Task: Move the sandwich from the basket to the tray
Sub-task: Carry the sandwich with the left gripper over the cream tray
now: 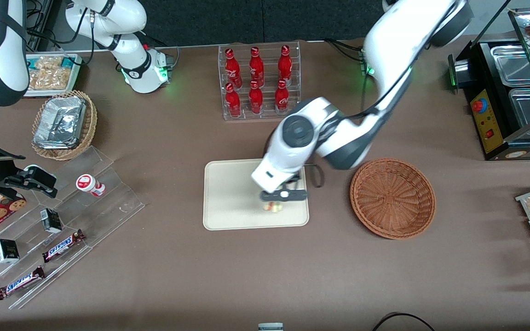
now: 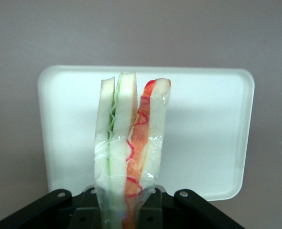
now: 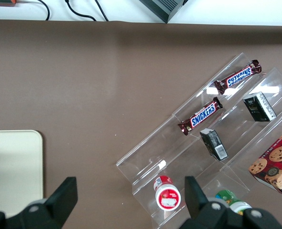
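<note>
My left gripper [image 1: 274, 202] hangs over the cream tray [image 1: 228, 202] and is shut on the sandwich [image 1: 273, 207]. In the left wrist view the sandwich [image 2: 129, 143] stands between the two black fingers [image 2: 153, 207], wrapped in clear film, with green and red-orange filling along its cut edge, and the tray [image 2: 207, 138] lies under it. The sandwich does not touch the tray. The reddish-brown wicker basket [image 1: 392, 197] sits empty beside the tray, toward the working arm's end of the table.
A clear rack of red bottles [image 1: 258, 82] stands farther from the front camera than the tray. A clear stepped shelf [image 1: 58, 230] with Snickers bars and a tan basket of foil packs [image 1: 62, 124] lie toward the parked arm's end. A black appliance [image 1: 509, 92] stands toward the working arm's end.
</note>
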Controlling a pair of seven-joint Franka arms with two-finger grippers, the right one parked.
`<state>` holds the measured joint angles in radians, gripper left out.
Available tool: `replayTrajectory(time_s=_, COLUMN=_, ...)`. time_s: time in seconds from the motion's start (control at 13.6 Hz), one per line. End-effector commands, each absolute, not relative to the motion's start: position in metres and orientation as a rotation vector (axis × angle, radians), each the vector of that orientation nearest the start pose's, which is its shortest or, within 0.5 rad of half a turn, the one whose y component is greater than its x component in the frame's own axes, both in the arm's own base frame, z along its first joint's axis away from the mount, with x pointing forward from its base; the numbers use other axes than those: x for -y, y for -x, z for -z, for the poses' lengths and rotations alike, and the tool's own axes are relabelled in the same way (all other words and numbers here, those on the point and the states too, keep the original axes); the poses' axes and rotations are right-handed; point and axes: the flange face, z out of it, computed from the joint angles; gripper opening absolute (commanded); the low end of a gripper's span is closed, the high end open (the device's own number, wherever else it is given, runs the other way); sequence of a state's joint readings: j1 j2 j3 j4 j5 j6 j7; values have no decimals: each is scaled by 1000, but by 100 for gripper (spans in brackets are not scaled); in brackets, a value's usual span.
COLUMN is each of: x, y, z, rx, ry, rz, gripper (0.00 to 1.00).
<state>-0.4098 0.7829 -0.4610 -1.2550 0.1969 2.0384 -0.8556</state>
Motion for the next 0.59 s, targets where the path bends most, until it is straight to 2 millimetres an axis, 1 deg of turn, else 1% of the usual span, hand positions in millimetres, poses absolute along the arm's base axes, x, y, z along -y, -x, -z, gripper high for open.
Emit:
replayTrajectory(time_s=0.0, x=538, y=-550, z=-291, rx=63, ry=3218, rz=-66, gripper=5)
replayTrajectory(time_s=0.07, x=544, y=-545, z=-270, rx=52, ry=3199, rz=-70, gripper=5)
replayTrajectory(time_s=0.22, x=548, y=-540, z=-244, rx=61, ry=3192, rz=-95, gripper=7)
replayTrajectory(time_s=0.37, x=556, y=-531, z=-227, rx=83, ry=3186, rz=-111, gripper=17)
replayTrajectory(time_s=0.51, x=555, y=-532, z=-210, rx=137, ry=3180, rz=-99, gripper=25)
